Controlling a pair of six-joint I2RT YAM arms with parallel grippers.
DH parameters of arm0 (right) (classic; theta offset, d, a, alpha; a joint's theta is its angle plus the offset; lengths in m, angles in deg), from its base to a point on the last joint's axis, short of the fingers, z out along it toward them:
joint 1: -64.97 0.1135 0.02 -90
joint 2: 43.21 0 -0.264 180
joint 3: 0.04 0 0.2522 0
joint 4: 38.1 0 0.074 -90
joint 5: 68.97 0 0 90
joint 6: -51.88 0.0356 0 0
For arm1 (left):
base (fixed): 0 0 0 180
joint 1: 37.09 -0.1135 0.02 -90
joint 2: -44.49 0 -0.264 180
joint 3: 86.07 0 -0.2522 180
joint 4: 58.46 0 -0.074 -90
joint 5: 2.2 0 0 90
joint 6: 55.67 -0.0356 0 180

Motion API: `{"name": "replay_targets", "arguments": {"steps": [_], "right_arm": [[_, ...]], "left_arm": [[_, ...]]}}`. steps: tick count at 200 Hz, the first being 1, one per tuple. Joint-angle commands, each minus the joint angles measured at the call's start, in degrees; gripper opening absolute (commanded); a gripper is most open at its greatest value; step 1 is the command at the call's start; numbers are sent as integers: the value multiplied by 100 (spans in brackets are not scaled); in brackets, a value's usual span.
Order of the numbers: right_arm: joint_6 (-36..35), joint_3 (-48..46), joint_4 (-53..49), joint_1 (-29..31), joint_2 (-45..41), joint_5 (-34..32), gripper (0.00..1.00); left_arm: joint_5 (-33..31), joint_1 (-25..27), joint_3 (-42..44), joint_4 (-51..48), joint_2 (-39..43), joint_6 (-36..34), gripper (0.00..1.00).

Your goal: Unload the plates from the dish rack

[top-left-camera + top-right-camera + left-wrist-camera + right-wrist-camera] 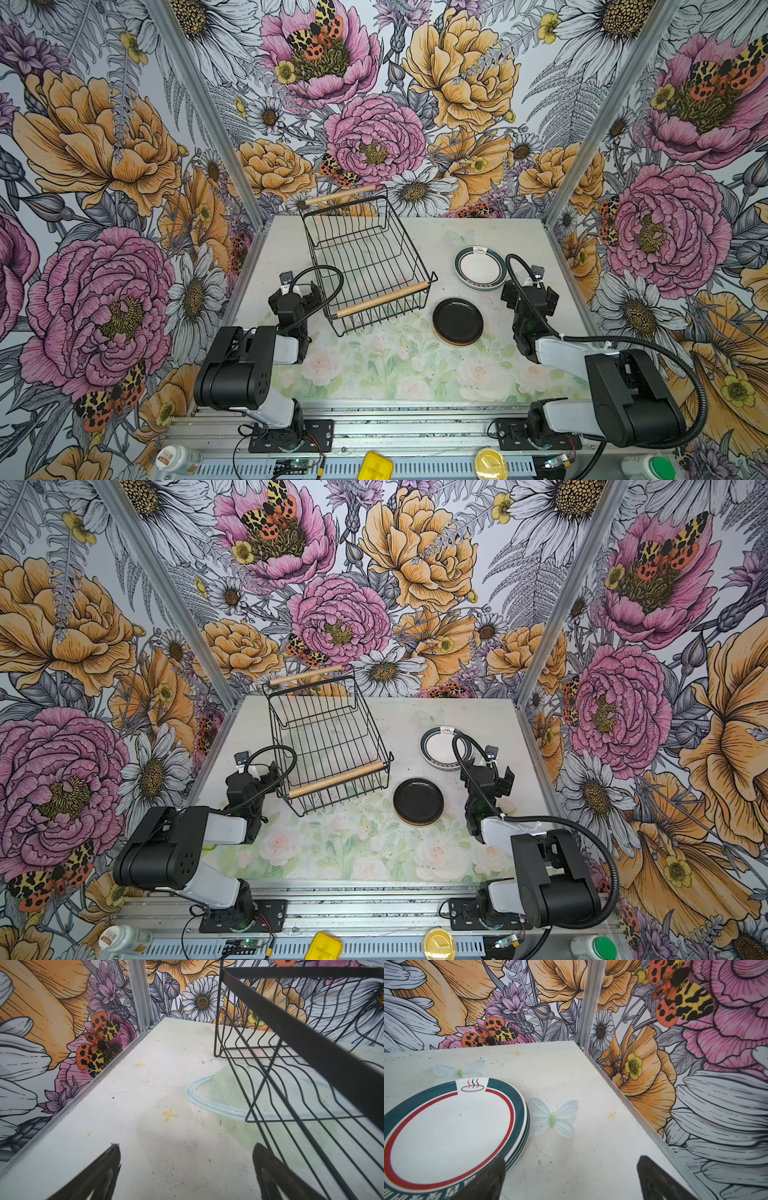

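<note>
My left claw (187,1147) gapes wide, with the dish rack (311,1043) just beside it. My right claw (571,1158), equally wide, hangs beside the stacked plates (446,1136).

Steaming-bowl emblem (473,1086) and illegible characters (446,1187) on top plate (450,1132)

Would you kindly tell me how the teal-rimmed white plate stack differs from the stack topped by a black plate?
The teal-rimmed stack is white with matching plates; the black-topped stack shows an orange edge underneath. The teal-rimmed stack sits farther back, the black-topped stack nearer the front, by the wooden handle of the dish rack. Both lie flat on the table, outside the dish rack.
</note>
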Motion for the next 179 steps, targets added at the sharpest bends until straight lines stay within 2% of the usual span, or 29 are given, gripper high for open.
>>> {"name": "replay_targets", "arguments": {"steps": [1,17,27,68,84,97,125,144,179], "right_arm": [[-139,-69,968,-53,256,230,99],[-331,-120,1553,-61,687,502,99],[-261,-41,1236,-76,609,636,100],[-285,-217,1655,-170,700,971,100],[-418,-229,2130,-191,1088,1171,99],[-389,-137,1675,-230,945,1451,99],[-488,-417,2304,-179,1002,1354,99],[-429,-104,1716,-213,1017,1398,100],[-420,-46,1585,-266,1009,1556,100]], "left_arm": [[-18,12,31,939,-14,-57,99],[-8,22,27,893,7,-75,99],[-18,34,29,931,-13,-96,99],[-35,90,267,1417,-38,-148,99],[-44,92,308,1504,-48,-146,99],[-44,92,305,1498,-48,-141,99],[-53,99,308,1514,-48,-152,99],[-64,96,313,1515,-57,-157,99],[-84,94,214,1320,-38,-143,99]]}}
